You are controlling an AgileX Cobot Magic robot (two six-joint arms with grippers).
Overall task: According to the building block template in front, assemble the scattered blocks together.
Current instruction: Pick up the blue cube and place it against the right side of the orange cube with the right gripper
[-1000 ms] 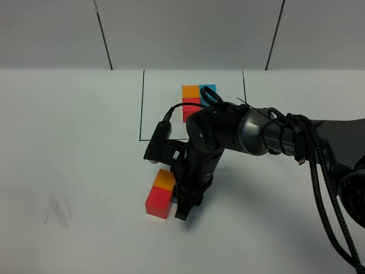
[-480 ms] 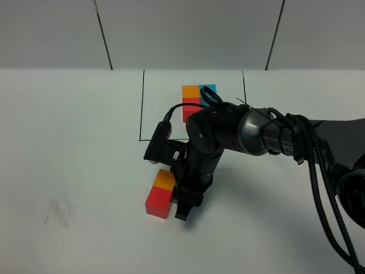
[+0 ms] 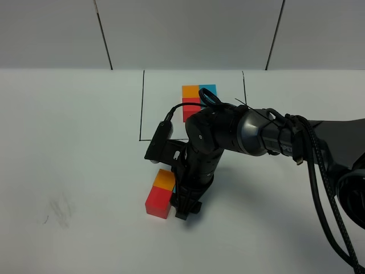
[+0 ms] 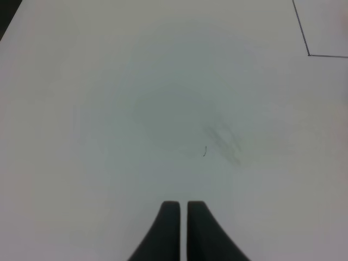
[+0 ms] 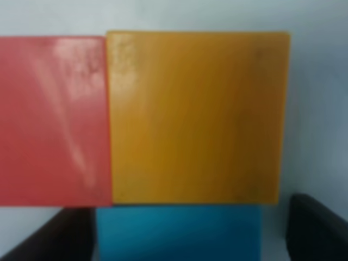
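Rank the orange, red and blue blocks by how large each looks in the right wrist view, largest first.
1. Orange block: whole top face shows.
2. Red block: cut off by the picture's edge.
3. Blue block: only a strip shows.
The ranking reflects cropping; true sizes cannot be compared here.

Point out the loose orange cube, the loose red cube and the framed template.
Orange cube (image 3: 165, 179): exterior high view, its top face.
Red cube (image 3: 159, 200): exterior high view, its top face.
Framed template (image 3: 190, 92): exterior high view, its orange square.

White counter (image 3: 80, 142) with faint dark smudge (image 3: 59, 208) near its left front; grey panelled wall (image 3: 182, 31) behind.
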